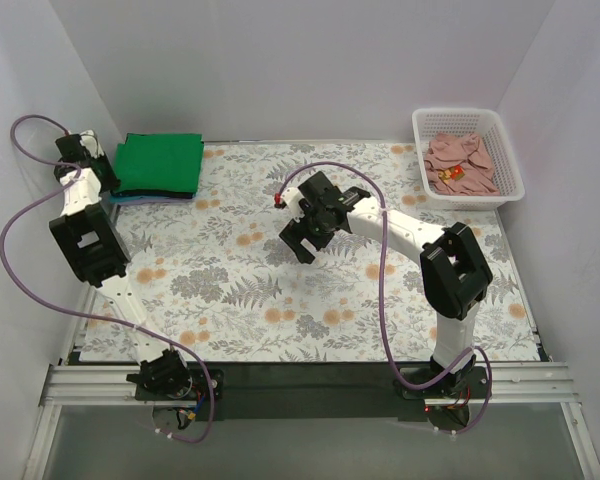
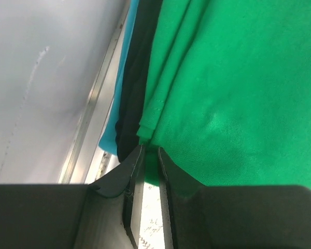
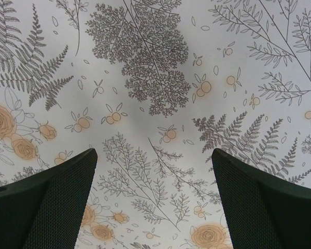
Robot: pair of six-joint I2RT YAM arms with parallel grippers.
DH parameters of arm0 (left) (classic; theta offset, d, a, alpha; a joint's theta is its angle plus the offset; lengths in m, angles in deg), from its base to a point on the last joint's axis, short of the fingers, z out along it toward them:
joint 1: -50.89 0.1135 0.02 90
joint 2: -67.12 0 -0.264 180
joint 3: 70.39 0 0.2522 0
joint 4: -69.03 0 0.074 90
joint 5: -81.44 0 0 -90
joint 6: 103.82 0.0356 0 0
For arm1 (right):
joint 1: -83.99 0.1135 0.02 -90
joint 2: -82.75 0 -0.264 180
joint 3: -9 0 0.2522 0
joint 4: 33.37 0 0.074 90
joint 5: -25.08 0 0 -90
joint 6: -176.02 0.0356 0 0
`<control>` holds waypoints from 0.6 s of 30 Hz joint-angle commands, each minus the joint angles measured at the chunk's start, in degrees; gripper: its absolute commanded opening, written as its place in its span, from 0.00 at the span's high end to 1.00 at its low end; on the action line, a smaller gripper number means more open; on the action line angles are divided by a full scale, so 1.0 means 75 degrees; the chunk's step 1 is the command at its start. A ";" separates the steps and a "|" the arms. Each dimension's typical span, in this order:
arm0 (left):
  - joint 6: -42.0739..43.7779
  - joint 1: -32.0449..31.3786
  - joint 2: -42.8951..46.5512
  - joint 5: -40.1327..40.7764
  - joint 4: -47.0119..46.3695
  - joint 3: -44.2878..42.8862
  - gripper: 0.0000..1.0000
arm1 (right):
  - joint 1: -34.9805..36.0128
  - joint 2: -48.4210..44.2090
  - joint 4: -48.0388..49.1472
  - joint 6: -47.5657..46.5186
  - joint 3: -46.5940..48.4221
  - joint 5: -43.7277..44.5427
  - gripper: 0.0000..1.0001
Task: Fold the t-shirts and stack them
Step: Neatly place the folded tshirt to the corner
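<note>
A folded bright green t-shirt (image 1: 158, 163) lies on top of a stack at the back left, over a black t-shirt (image 2: 137, 78) and a light blue t-shirt (image 2: 110, 137). My left gripper (image 1: 104, 168) is at the stack's left edge. In the left wrist view the left gripper (image 2: 150, 150) has its jaws nearly together, with the hem of the green t-shirt (image 2: 238, 78) between the tips. My right gripper (image 1: 305, 243) hangs open and empty over the middle of the table; the right wrist view (image 3: 154, 151) shows only cloth under it. A dusty pink t-shirt (image 1: 460, 160) lies crumpled in the basket.
A white lattice basket (image 1: 512, 160) stands at the back right corner. The floral tablecloth (image 1: 240, 290) covers the table. White walls close in the back and both sides. The stack sits close to the back left wall and the metal frame rail (image 2: 93, 124).
</note>
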 commanded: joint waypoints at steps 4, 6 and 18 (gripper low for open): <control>-0.0114 0.0079 0.1215 0.0234 -0.0286 0.0251 0.77 | -0.0141 -0.0755 -0.0447 -0.0276 0.0194 0.0663 0.02; -0.0127 0.0068 0.1694 0.0234 -0.0298 -0.0017 0.63 | -0.0188 -0.0990 -0.0471 -0.0347 0.0112 0.0967 0.02; 0.0178 -0.0248 0.4354 -0.2647 0.1258 0.0333 0.08 | -0.2366 -0.3005 -0.0611 -0.0113 -0.0462 0.0408 0.02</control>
